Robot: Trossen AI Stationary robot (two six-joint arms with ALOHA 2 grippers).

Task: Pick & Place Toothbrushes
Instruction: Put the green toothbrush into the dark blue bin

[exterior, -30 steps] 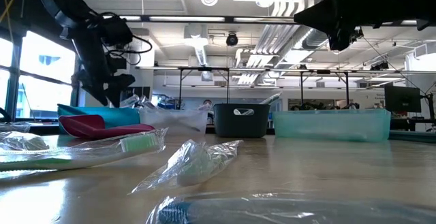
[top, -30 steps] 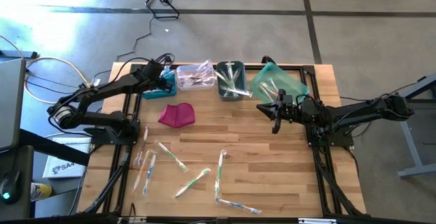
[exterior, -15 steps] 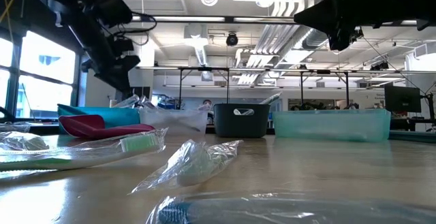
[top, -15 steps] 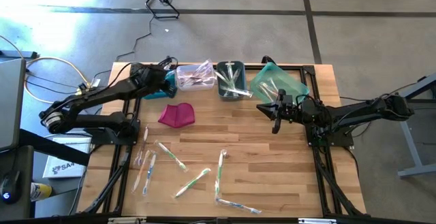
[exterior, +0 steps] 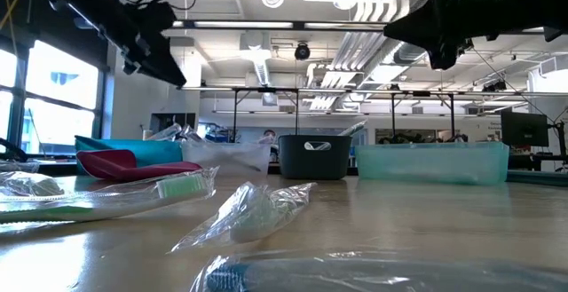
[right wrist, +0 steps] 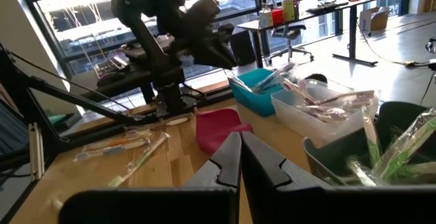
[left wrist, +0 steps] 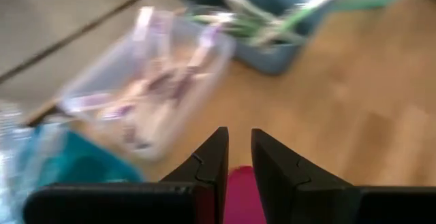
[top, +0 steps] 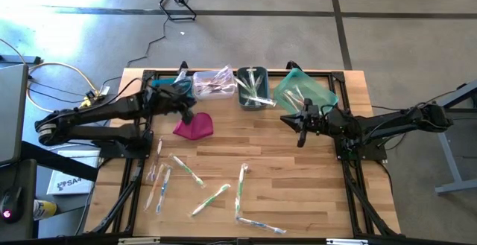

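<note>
While the wooden table [top: 298, 185] carries four bins in a row at its far edge, roughly nine wrapped toothbrushes [top: 240, 188] lie loose on its near half, well apart from both sets of jaws.

Largest first: the teal bin [top: 304, 90], dark grey bin [top: 252, 87], clear bin [top: 214, 83] and blue bin [top: 168, 96] all hold toothbrushes. The magenta pouch [top: 194, 125] lies directly beneath the left gripper [top: 185, 109].

Left gripper: jaws nearly together, a narrow gap showing in its wrist view, nothing between them. It hangs above the pouch, with the clear bin just ahead of the fingertips.

Right gripper [top: 302, 126]: jaws shut and empty, raised beside the teal bin, waiting.

Risks, as judged:
- A descent from here would meet the pouch, not a toothbrush; the wrong item could be pinched.
- Jaws this narrow would push a toothbrush aside unless reopened first.
- Wrappers are slick and loose; a grip on film alone may slip.
- Three toothbrushes [top: 157, 185] lie bunched near the table's left edge; a nudge could roll one off.
</note>
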